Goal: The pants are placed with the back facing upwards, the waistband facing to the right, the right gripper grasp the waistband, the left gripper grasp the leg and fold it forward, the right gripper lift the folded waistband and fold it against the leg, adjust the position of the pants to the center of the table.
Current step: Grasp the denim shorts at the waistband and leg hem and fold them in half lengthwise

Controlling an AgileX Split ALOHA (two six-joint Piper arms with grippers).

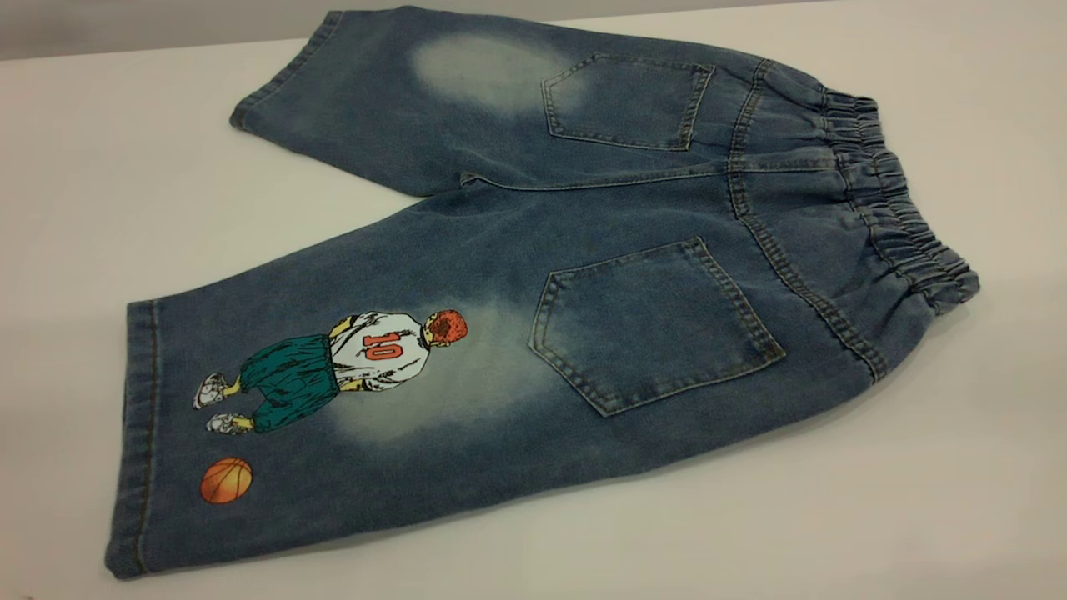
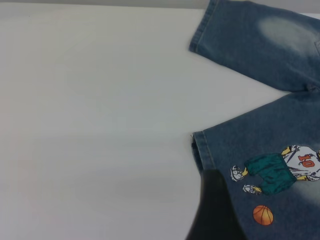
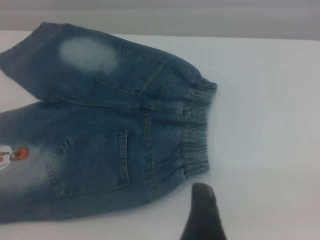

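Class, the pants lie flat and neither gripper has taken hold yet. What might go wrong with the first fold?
1. The right gripper hangs well away from the waistband, high over bare table, so it may close on nothing.
2. The left gripper is still high above the table; a thin pinch of the hem could slip.
3. The legs splay apart, so the fold may land crooked.

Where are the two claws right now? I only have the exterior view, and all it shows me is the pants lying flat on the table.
Observer: The left wrist view shows the left claw, dark and high above the table.
Operator: And the right one?
Observer: The right wrist view shows the right claw over bare table, high up and well away from the waistband.
Operator: Is either one gripping denim?
Observer: A strip of table shows between the right claw and the pants. The left claw is too high to grip any.
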